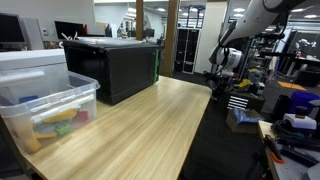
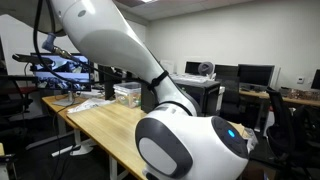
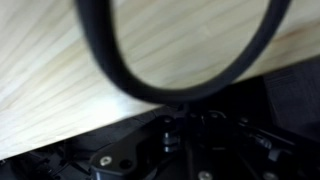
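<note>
The gripper [image 1: 219,80] hung beside the wooden table [image 1: 140,120] edge. A blurred black loop [image 3: 165,97] crossed the wrist view. The jaws were closed.

On the table [image 1: 140,130] a bin [image 1: 50,105] sits before a box [image 1: 115,68]; the gripper [image 1: 219,86] hangs by its far edge.

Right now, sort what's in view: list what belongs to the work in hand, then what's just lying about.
In hand: the hand, hanging at the edge of the wooden table, jaws closed; a black loop close before the wrist camera.

Lying about: clear plastic bin of coloured items; black box; cluttered workbench off the table.
</note>
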{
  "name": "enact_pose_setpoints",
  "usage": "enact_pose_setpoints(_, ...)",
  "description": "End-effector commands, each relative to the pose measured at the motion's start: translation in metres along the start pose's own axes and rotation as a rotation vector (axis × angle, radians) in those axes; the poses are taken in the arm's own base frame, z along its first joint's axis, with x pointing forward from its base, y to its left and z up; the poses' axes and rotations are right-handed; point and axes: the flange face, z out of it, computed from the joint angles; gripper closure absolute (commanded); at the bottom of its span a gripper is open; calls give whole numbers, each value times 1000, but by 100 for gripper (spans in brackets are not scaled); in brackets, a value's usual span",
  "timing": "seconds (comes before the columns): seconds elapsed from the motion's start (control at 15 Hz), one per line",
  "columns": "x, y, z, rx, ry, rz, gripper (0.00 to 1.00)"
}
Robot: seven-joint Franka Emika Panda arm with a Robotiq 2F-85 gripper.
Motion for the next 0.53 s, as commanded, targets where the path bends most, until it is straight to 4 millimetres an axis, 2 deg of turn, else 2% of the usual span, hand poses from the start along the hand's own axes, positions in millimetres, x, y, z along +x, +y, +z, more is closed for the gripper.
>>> enact_pose_setpoints(0.0, -5, -16, 21, -11, -10, 33, 100)
enact_pose_setpoints(0.47, -9, -23, 36, 21, -4, 61, 100)
